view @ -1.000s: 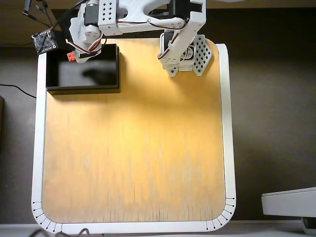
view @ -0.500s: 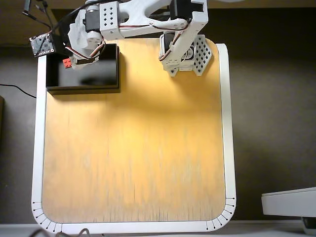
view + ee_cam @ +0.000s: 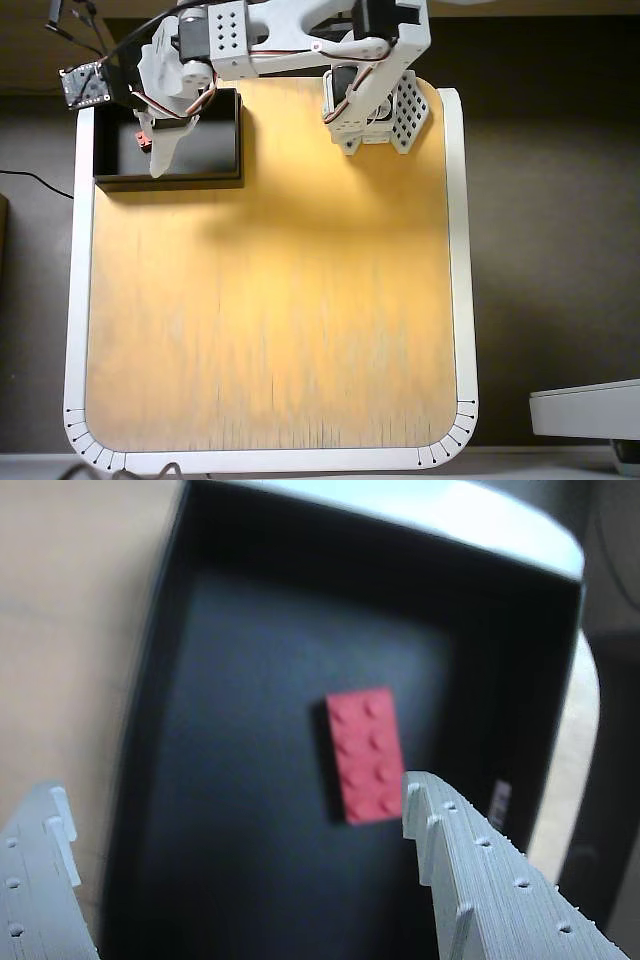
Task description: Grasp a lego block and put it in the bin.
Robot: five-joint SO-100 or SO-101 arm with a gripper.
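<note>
The red lego block (image 3: 365,755) lies flat, studs up, on the dark floor of the black bin (image 3: 250,650). In the wrist view my gripper (image 3: 235,795) is open and empty above the bin. Its two white fingers (image 3: 480,880) frame the lower edge, and the brick sits just past the right fingertip, apart from it. In the overhead view the bin (image 3: 215,150) stands at the table's top left corner. The gripper (image 3: 160,150) hangs over the bin's left half, with a bit of the red block (image 3: 144,140) showing beside it.
The wooden table top (image 3: 270,300) with a white rim fills the overhead view. The arm's white base (image 3: 375,110) stands at the top centre, right of the bin. A grey device (image 3: 585,410) lies off the table at the lower right.
</note>
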